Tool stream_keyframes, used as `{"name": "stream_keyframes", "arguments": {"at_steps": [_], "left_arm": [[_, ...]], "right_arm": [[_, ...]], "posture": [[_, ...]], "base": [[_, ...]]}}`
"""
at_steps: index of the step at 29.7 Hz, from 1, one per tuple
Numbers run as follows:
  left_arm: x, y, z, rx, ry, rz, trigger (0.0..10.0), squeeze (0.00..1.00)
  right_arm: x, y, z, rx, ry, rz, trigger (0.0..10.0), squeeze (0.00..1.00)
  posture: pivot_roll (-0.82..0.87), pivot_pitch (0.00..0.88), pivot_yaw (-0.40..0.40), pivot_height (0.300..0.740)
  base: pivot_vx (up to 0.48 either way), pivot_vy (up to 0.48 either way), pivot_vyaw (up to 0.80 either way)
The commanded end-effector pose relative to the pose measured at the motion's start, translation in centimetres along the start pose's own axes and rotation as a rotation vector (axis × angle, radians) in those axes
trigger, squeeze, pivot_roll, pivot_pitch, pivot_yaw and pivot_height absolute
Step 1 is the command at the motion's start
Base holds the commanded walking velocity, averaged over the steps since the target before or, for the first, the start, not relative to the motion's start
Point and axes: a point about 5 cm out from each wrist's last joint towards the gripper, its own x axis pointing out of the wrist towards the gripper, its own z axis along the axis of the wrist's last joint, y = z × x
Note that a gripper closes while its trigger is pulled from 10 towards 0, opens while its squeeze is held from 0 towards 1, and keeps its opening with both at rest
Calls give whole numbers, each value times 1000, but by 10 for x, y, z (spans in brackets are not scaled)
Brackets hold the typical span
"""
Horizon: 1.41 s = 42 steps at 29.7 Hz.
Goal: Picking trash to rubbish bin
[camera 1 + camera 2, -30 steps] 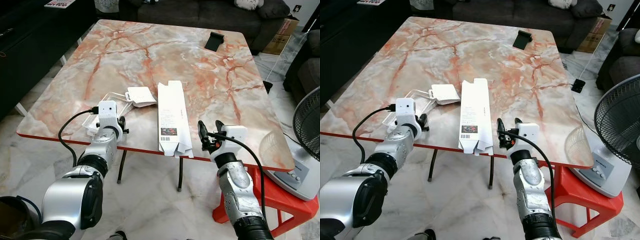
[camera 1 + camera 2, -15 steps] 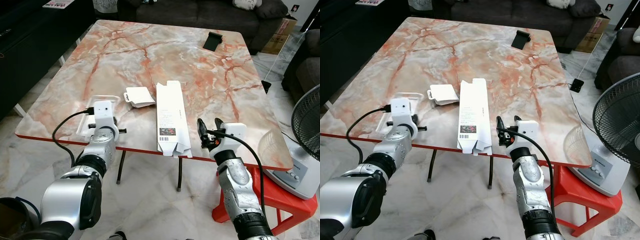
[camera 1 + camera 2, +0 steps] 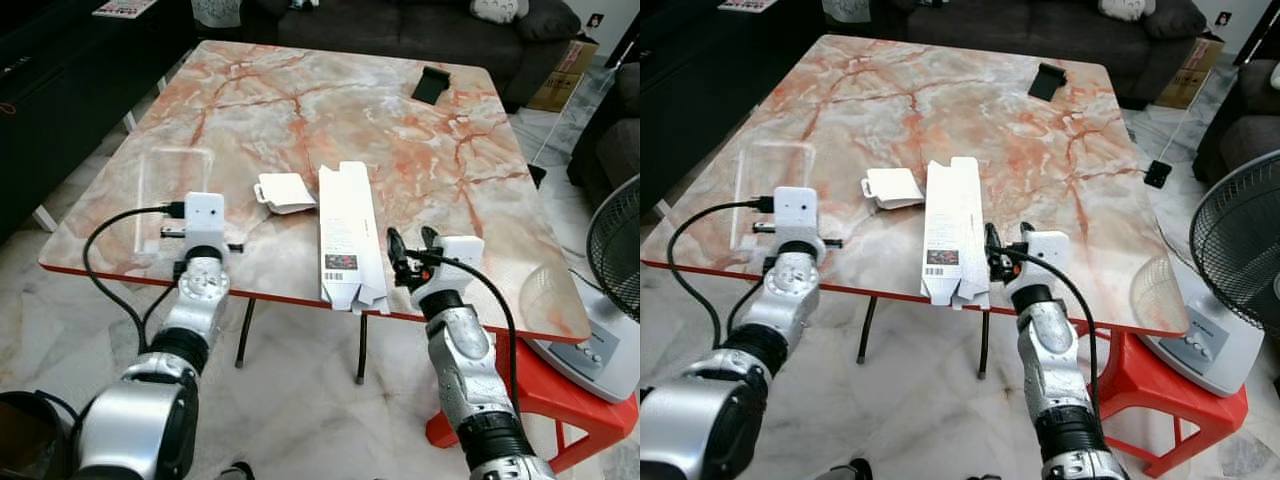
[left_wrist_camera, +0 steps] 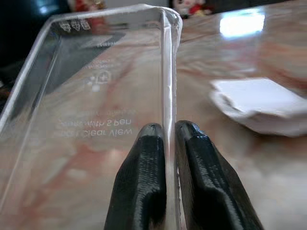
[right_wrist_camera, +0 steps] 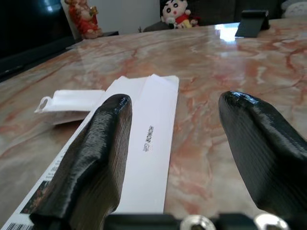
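Two grippers at desk (image 3: 520, 215) near edge. Left gripper (image 4: 165, 143) fingers pinched on clear plastic tray (image 3: 172, 185), lifting it, likely for bin. Right gripper (image 3: 412, 252) fingers wide apart, holding nothing, long white box (image 3: 345, 225) at 10 o'clock. Small white packet (image 3: 284, 192) farther, 11 o'clock.

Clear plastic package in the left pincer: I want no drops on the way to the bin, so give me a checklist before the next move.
1. Left pincer shut on the clear plastic package: ok.
2. Package raised off the marble table: ok, standing upright at its near left edge.
3. Right pincer free: ok, open beside the long white box.
4. Small white packet apart from the load: ok.
5. Rubbish bin located: cannot tell.
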Motion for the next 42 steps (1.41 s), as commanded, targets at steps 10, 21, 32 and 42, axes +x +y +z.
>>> {"name": "stream_keyframes", "arguments": {"at_steps": [10, 21, 32, 42], "left_arm": [[-16, -30, 11, 47, -172, -114, 10000, 0], [-8, -28, 32, 28, -259, -131, 10000, 0], [-9, -30, 26, 8, -228, -138, 10000, 0], [-10, -29, 21, 7, -208, -137, 10000, 0]], "right_arm": [[7, -9, 8, -5, -45, -36, 10000, 0], [14, -14, 16, -16, -82, -52, 10000, 0], [11, -23, 12, -22, -77, -79, 10000, 0], [9, -24, 9, -21, -73, -85, 10000, 0]], "posture": [[-77, 37, -60, 740], [-82, 5, -46, 740], [-88, 0, -37, 740], [-93, 0, -36, 740]], "base": [[0, 0, 0], [0, 0, 0], [0, 0, 0], [0, 0, 0]]}}
